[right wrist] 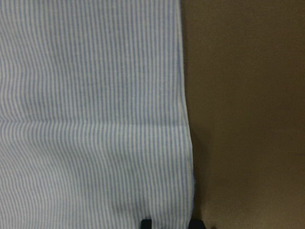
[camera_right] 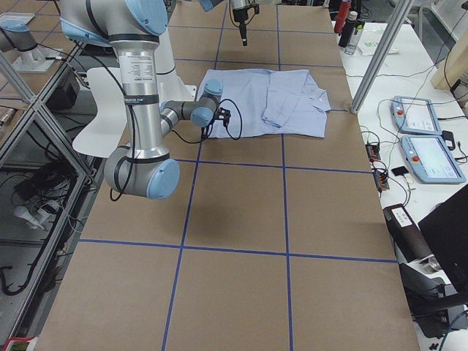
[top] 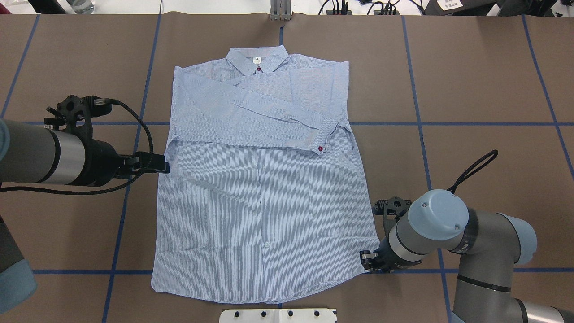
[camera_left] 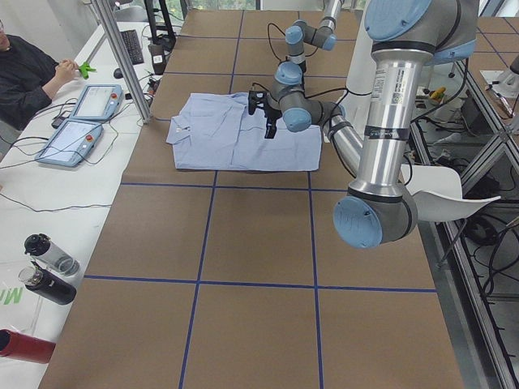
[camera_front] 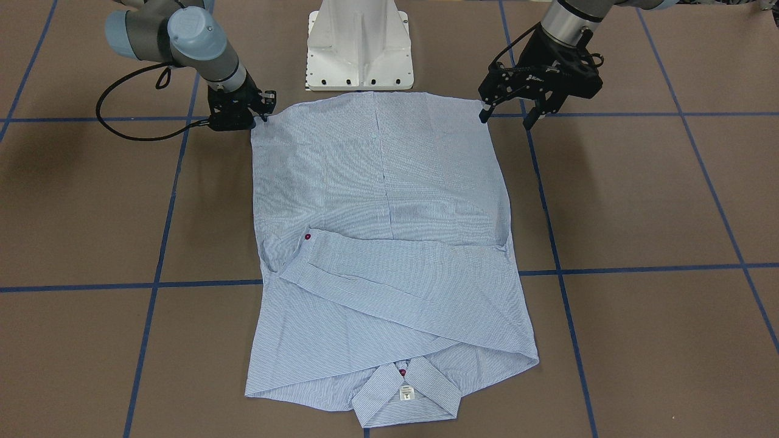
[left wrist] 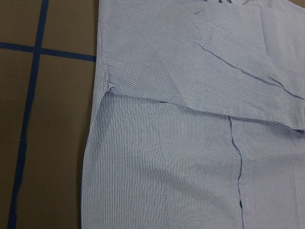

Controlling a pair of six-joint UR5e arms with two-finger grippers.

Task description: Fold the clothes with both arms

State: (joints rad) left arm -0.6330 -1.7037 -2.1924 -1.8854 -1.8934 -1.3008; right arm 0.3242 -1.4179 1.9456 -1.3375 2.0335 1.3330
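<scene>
Shirt [top: 264, 202], blue-and-white striped, lies flat and face up on the brown table [top: 471, 89], which is marked with blue tape lines [top: 448, 123]. The collar [top: 255, 60] points away from the robot. The hem lies just in front of the white pedestal base [camera_front: 359, 48]. Both sleeves are folded across the chest. The upper one ends in a cuff [top: 325, 134] with a red button [camera_front: 307, 236]. The white neck label [camera_front: 406, 393] shows inside the collar.

Left gripper [camera_front: 506, 120] hangs above the shirt's side edge on the robot's left, clear of the cloth. Its jaws are spread wide and it has hold of nothing. Its wrist view looks down on the sleeve fold and the button placket.

Right gripper [camera_front: 263, 108] sits low at the hem corner on the robot's right. In its wrist view the fingertips [right wrist: 146, 223] stand narrowly apart. The shirt's side edge runs into the gap between them, and the cloth there lies flat, not gathered.

A seated person [camera_left: 24, 73] is at the white side bench, near two control tablets [camera_left: 97, 101] and some bottles [camera_left: 49, 267].
</scene>
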